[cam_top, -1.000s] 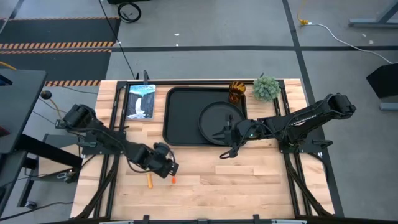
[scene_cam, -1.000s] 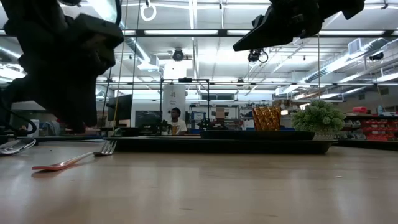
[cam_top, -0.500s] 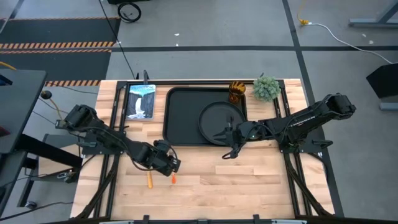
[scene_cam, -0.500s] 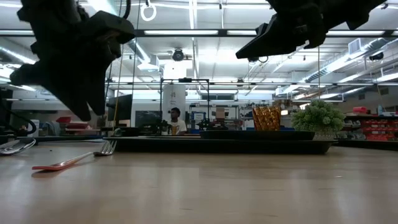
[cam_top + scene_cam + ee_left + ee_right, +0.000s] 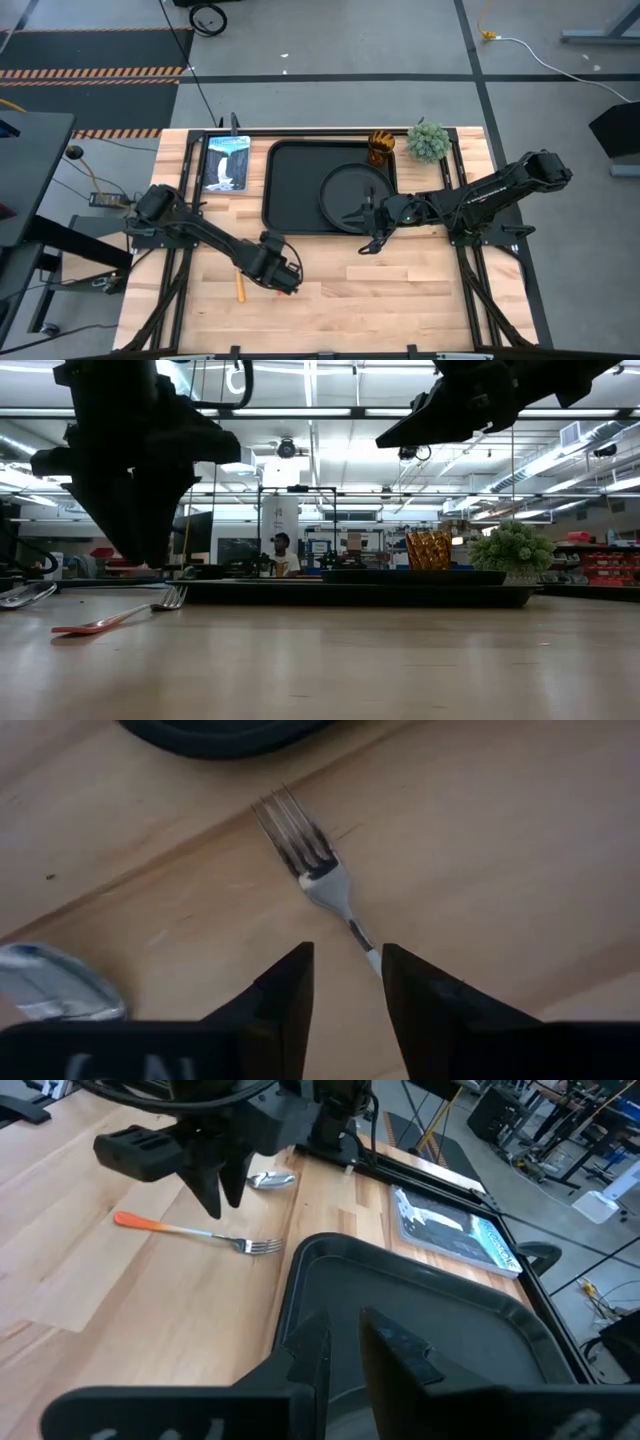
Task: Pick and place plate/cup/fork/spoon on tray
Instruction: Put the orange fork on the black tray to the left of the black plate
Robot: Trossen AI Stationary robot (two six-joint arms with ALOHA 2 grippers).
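The fork (image 5: pixel 322 880) lies flat on the table near the tray's near left corner, tines toward the tray; it also shows in the low view (image 5: pixel 110 620). My left gripper (image 5: pixel 345 970) hovers just above the fork's neck, pointing down, open, fingers on either side of it. The spoon (image 5: pixel 55 995) lies beside the fork. The plate (image 5: pixel 350 195) lies on the tray (image 5: pixel 295 185). The cup (image 5: pixel 381 147) stands at the tray's far right corner. My right gripper (image 5: pixel 362 232) is open above the tray's near edge, by the plate.
A small green potted plant (image 5: pixel 428 142) stands to the right of the cup. A flat picture card (image 5: pixel 226 160) lies left of the tray. Bare wood stretches along the table's near side (image 5: pixel 400 290).
My left gripper has moved a little toward the table's right and near edges and has tipped to point more steeply down over the fork. The fork and the spoon have stayed where they were.
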